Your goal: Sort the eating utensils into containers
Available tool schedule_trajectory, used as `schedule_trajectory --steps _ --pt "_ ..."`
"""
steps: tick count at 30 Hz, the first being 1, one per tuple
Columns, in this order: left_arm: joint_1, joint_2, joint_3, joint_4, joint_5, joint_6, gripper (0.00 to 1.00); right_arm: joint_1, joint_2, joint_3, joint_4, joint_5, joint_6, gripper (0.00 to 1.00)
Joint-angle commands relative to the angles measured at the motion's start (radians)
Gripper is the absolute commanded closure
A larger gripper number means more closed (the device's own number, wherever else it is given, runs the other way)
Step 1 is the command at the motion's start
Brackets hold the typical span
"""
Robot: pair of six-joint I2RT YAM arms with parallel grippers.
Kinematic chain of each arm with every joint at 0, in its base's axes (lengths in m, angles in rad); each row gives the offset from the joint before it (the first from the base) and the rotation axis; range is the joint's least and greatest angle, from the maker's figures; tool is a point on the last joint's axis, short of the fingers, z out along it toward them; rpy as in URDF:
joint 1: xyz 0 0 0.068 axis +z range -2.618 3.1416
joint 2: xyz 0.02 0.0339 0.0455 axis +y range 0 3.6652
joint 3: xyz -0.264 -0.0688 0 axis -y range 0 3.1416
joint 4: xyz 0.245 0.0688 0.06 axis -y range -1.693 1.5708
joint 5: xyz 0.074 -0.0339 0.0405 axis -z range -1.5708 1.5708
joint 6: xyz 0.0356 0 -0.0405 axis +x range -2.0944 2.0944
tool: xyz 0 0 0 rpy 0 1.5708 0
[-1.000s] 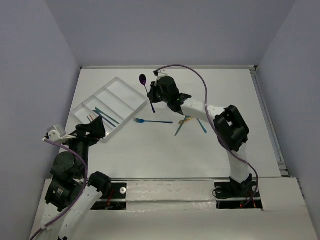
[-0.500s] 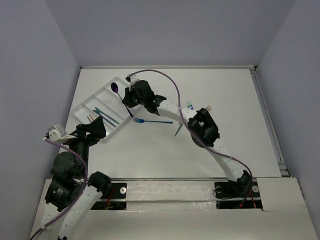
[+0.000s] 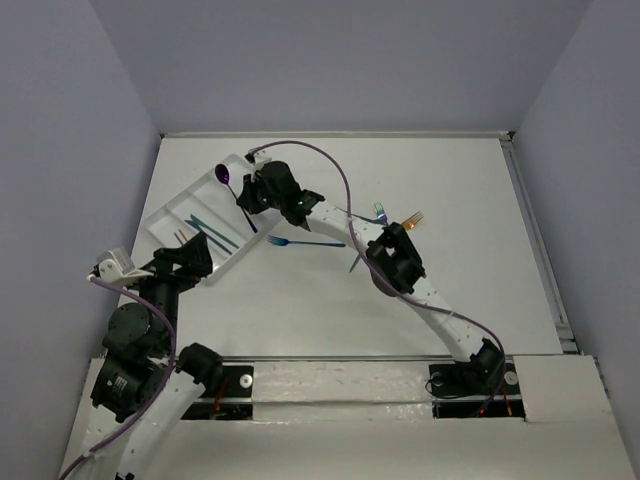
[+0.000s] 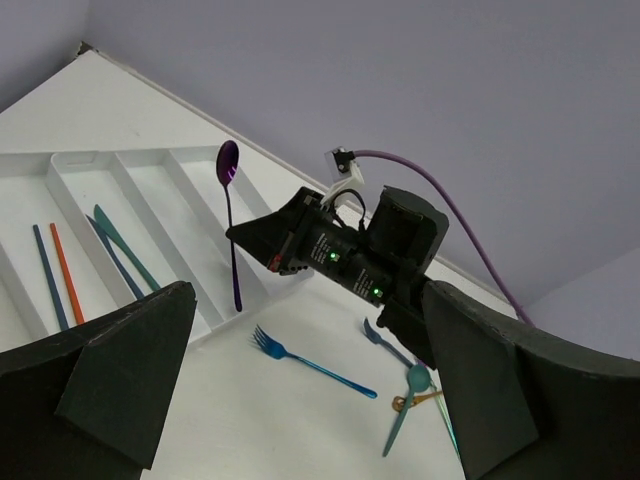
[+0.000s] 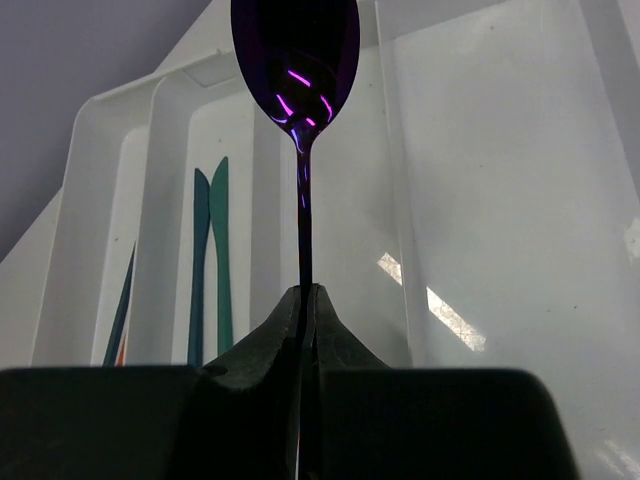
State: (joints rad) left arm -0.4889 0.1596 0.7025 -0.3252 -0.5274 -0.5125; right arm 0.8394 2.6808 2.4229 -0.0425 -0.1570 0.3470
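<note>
My right gripper (image 3: 247,200) is shut on the handle of a purple spoon (image 3: 223,175) and holds it above the white cutlery tray (image 3: 190,200). In the right wrist view the jaws (image 5: 306,295) pinch the handle, and the spoon bowl (image 5: 295,60) points over the tray's compartments (image 5: 480,200). Two teal knives (image 5: 210,260) lie in one compartment. A blue fork (image 3: 305,242) and a teal spoon (image 4: 405,410) lie on the table. My left gripper (image 4: 300,400) is open and empty, near the tray's front corner.
Thin orange and blue utensils (image 4: 60,270) lie in the tray's near compartment. A navy fork (image 4: 385,340) and an orange-brown utensil (image 4: 425,400) lie by the teal spoon. The right arm (image 3: 395,255) stretches across the table's middle. Walls enclose the table.
My right gripper has carried the purple spoon leftward from the tray's edge to above the tray. The left arm has not moved.
</note>
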Motion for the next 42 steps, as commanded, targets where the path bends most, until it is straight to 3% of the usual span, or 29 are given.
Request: schedule_trajectory --steps 1,6,9,16,25,28,32,37,42 --pt "-0.004 -0.006 -0.005 0.046 0.004 0.016 0.01 0.024 0.024 0.048 0.021 -0.009 0.003 1.00" --pt "-0.004 -0.005 -0.005 0.049 0.007 0.016 0.01 0.033 0.005 -0.004 0.032 -0.015 -0.008 0.94" --pt "-0.004 -0.003 -0.006 0.049 0.010 0.016 0.01 0.033 -0.024 -0.047 0.066 -0.022 -0.014 0.76" --pt "-0.004 -0.005 -0.006 0.054 0.015 0.017 0.01 0.033 -0.055 -0.056 0.058 -0.016 -0.023 0.59" --pt "-0.004 -0.014 -0.011 0.057 0.021 0.019 0.01 0.033 -0.304 -0.349 0.171 0.138 0.018 0.57" --pt "-0.013 -0.023 -0.011 0.058 0.023 0.022 0.01 0.033 -0.404 -0.520 0.197 0.236 0.026 0.57" --pt "-0.023 -0.045 -0.012 0.058 0.020 0.025 0.01 0.033 -0.644 -0.796 0.204 0.483 0.040 0.57" --pt "-0.046 -0.069 -0.012 0.057 0.010 0.026 0.01 0.009 -0.843 -1.129 -0.006 0.716 0.145 0.57" --pt "-0.056 -0.086 -0.014 0.048 0.003 0.023 0.01 -0.006 -0.993 -1.337 -0.218 0.815 0.366 0.64"
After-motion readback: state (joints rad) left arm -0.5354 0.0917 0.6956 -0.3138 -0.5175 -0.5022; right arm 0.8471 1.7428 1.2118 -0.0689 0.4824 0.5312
